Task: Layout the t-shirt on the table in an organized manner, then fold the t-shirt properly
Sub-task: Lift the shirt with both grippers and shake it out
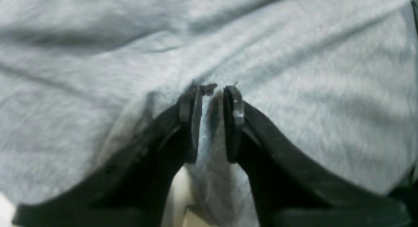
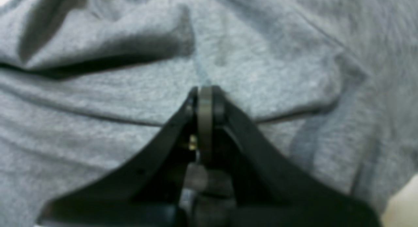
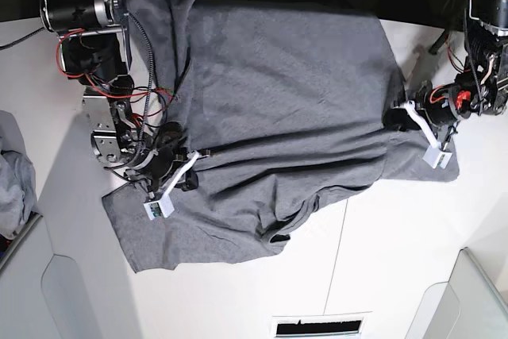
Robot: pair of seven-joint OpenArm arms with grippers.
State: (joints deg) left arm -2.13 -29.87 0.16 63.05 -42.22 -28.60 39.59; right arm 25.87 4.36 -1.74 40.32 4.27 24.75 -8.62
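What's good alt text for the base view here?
A charcoal-grey t-shirt lies spread but wrinkled across a white table, one robot arm at each side: the right gripper pinching it on the image's left, the left gripper part open above it on the image's right. A lighter grey garment heap sits at the far left edge.

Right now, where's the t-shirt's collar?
In the base view the collar sits at the t-shirt's lower edge, near the table's dark seam, between the two hands.
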